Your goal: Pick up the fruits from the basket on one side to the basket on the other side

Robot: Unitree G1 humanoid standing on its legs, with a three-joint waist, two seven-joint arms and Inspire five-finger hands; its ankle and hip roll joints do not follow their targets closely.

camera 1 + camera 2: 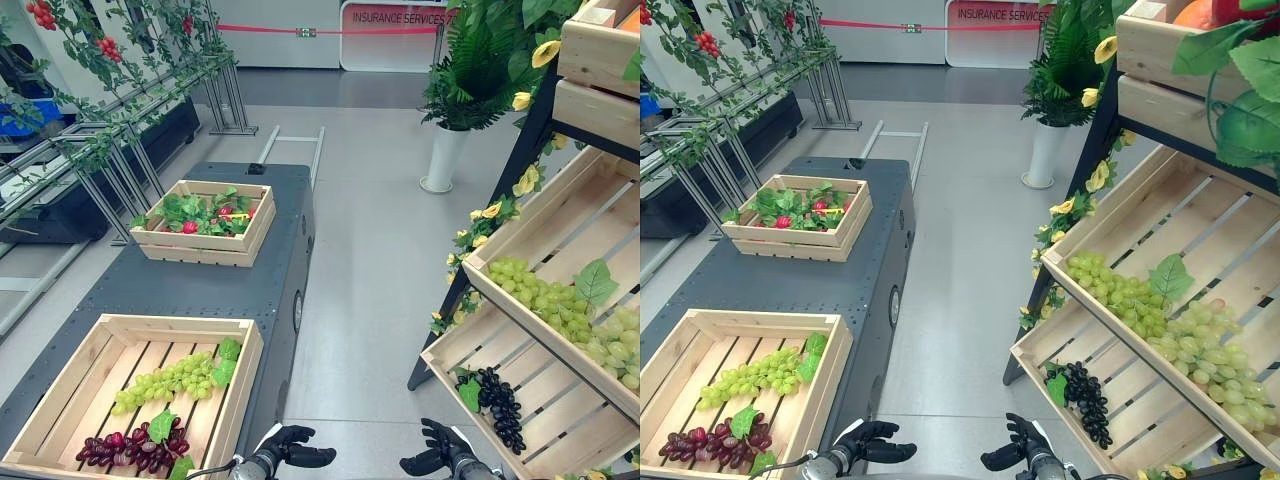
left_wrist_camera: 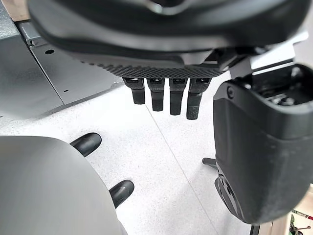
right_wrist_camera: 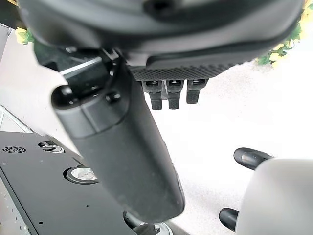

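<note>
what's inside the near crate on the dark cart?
The near crate holds a green grape bunch, a dark red grape bunch and loose green leaves. Bare slats show elsewhere. Whatever lies beneath the bunches is covered.

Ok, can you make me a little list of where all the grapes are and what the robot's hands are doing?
near crate: green grapes and purple grapes, on the dark cart
far crate: leaves and red fruit
shelf, upper tray: green grapes
shelf, lower tray: black grapes
left hand: low in front, open, holding nothing
right hand: low in front, open, holding nothing
</note>
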